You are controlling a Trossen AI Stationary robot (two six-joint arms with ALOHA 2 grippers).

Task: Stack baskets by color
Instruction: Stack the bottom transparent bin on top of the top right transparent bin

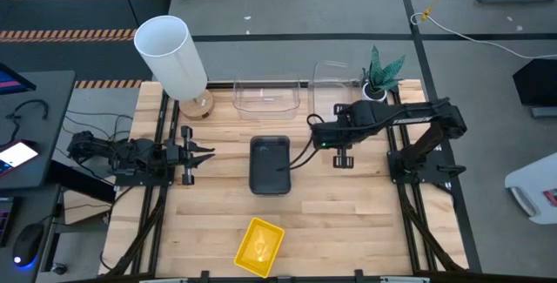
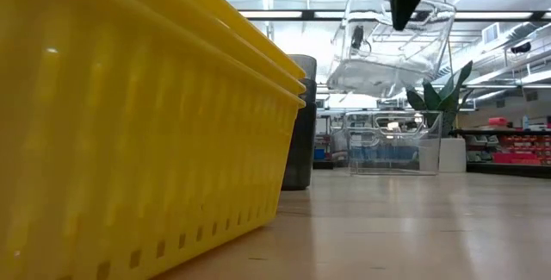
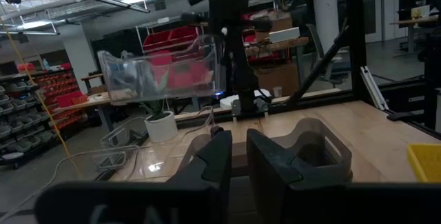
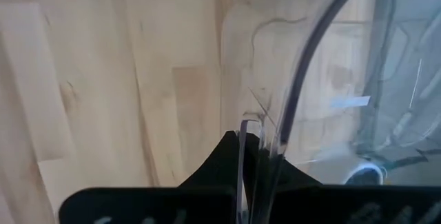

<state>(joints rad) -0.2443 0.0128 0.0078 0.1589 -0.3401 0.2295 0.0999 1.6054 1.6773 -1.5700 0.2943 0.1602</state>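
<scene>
My right gripper (image 1: 318, 128) is shut on a clear basket (image 2: 392, 47) and holds it in the air over the table's far right, near the plant. A second clear basket (image 1: 267, 94) rests on its base at the far edge. The dark grey baskets (image 1: 270, 165) stand nested at the table's middle. The yellow baskets (image 1: 259, 246) sit nested at the near edge, close to the low camera. At the left side my left gripper (image 1: 204, 154) is level, its fingers a little apart, with nothing between them. My right gripper pinches the clear basket's wall at its rim (image 4: 242, 131), one finger inside and one outside. The fingers come steeply from above, pointing down. The basket hangs tilted below the fingers (image 2: 403, 4), lifted clear of the table.
A tall white cylinder (image 1: 171, 52) on a round wooden base stands at the far left. A small potted plant (image 1: 381, 74) stands at the far right, beside the held basket. Bare wood lies between the grey and yellow baskets and along the near right.
</scene>
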